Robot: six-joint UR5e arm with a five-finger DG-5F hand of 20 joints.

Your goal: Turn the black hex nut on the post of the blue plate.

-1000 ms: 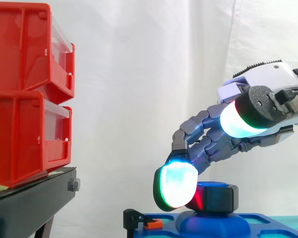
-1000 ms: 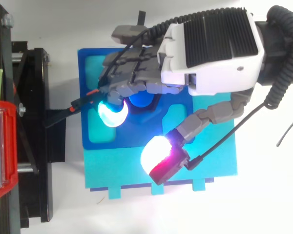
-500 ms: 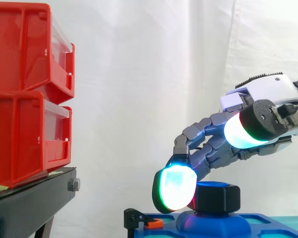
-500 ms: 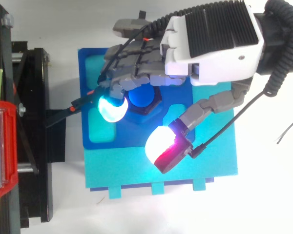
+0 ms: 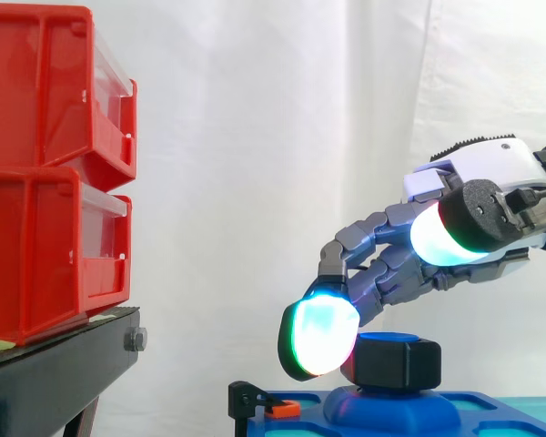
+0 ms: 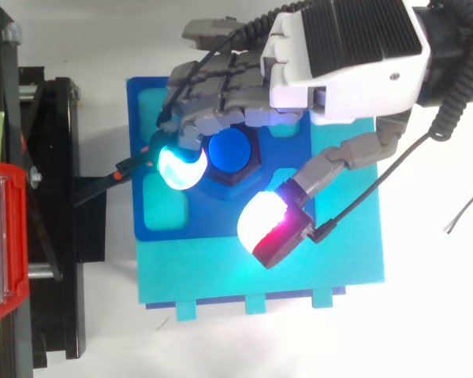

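Fingers (image 5: 369, 271) of the hand (image 5: 482, 168) curl beside the black hex nut (image 5: 396, 364) at the side view's lower right, thumb lifted above. From the top, we see the nut on its post (image 6: 229, 151), upper centre of the blue plate (image 6: 138, 94).

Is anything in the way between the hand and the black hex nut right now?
Nothing visible. The hand sits beside the black hex nut on the post of the blue plate, with no other thing between them.
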